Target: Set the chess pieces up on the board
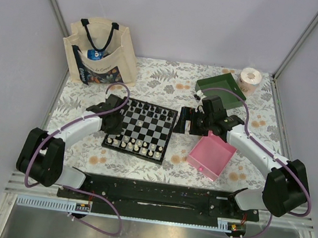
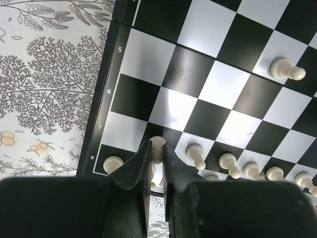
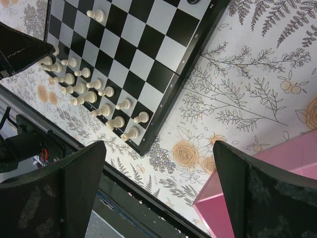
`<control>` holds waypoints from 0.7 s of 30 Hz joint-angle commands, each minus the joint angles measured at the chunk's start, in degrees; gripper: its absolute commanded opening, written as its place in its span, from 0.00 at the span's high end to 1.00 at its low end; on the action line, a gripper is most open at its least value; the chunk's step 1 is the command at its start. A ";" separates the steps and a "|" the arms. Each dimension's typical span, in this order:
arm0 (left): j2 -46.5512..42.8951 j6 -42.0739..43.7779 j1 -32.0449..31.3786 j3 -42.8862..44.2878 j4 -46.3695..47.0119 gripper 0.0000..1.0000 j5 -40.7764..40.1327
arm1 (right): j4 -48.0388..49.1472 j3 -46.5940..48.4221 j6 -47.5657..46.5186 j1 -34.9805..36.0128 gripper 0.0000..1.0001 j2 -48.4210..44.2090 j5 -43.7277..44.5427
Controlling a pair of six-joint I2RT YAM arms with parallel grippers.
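Pale lilac walls close in a table covered by a grey floral-print tablecloth (image 1: pixel 152 77). At the centre of the top view lies the flat black-and-white checkered chessboard (image 1: pixel 152 127). Most of the small cream-white chessmen (image 1: pixel 139 147) stand in two rows along its lower edge in that view. A lone cream-white straggler (image 2: pixel 285 69) sits out on a square at the upper right of the left wrist view. Dark pieces stand along the board's upper edge.

The left gripper (image 2: pixel 156 147) is at the board's left edge. Its jaws are pressed almost together, pinching a cream-white piece (image 2: pixel 157 144) by the head above the squares near the printed 7 and 8, low in its wrist view. Whether the piece's base already rests on a square cannot be told. Other chessmen stand just beside it on either side. The right gripper (image 3: pixel 159 148) hangs spread wide and holds nothing. It is right of the board, over the tablecloth and near the rose-pink square plastic tray (image 1: pixel 212 154).

The step in hand looks like seating one white man among its fellows near the board's corner. The next move calls for lowering the piece until it stands upright on its square, then parting the jaws only slightly and lifting straight up. The neighbours are close enough that a sideways drift could topple them. The straggler would probably be next.
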 commanded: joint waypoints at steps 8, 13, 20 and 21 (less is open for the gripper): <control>2.71 0.93 -0.76 0.85 1.33 1.00 1.66 | 1.68 2.66 0.12 0.22 0.01 0.65 -1.01; 2.80 0.93 -1.11 0.94 1.51 0.99 2.10 | 1.59 2.58 0.03 0.22 0.00 0.65 -0.92; 3.33 0.93 -1.55 1.38 1.16 0.87 1.58 | 1.86 2.40 0.03 0.04 0.00 0.74 -1.00; 3.50 0.93 -1.55 1.38 0.81 0.86 1.31 | 1.77 2.23 0.03 0.13 0.01 0.74 -1.01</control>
